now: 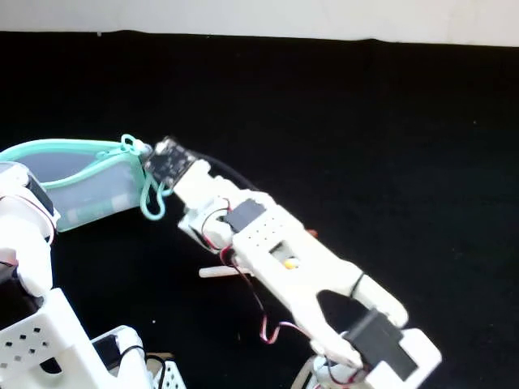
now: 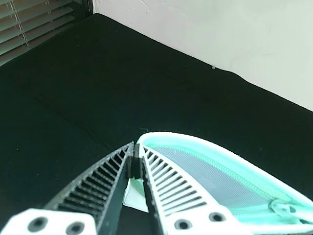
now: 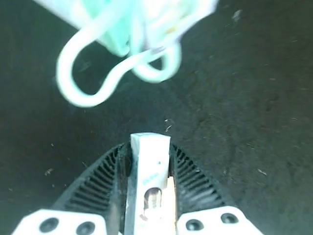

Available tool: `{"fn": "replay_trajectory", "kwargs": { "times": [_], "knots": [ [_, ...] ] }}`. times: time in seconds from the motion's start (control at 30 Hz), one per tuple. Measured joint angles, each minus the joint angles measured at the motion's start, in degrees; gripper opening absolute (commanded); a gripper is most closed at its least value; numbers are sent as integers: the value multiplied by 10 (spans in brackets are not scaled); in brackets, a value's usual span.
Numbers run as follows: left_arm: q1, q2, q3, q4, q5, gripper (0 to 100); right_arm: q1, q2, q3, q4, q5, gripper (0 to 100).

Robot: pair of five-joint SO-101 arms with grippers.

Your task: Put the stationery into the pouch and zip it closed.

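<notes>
Nearest the lens in the right wrist view, at the bottom centre of the frame, the right gripper has its jaws clamped on a white block, a flat-sided piece of stationery standing lengthwise between them. Just beyond it, in the upper left, hangs the teal cord loop, and past that the pouch end sits at the top edge.

In the left wrist view, the left gripper at lower centre has its jaws together. They seem to pinch the pouch's near corner, though the contact itself is hard to make out. The pouch runs away to the lower right, teal rim uppermost.

From above, the right arm crosses from lower right to the pouch's cord end at left of centre. A thin white stick, possibly more stationery, lies on the black table under it.

The step in hand looks like loading the block. It is aimed at the cord end, not the mouth, so it should lift above the rim, turn in line with the zip and clear the loop. The left jaws should hold the rim steady while the right ones let go only once the block is inside.
</notes>
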Motion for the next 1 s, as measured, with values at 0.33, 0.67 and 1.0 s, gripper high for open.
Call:
{"fn": "replay_trajectory", "kwargs": {
  "times": [0.33,0.67,1.0],
  "knots": [
    [0,0,0,1,0,7,2,-118,0,26,-60,7],
    [0,0,0,1,0,7,25,-143,-41,27,-125,7],
    [0,0,0,1,0,7,47,-143,-221,124,-170,7]
  ]
}}
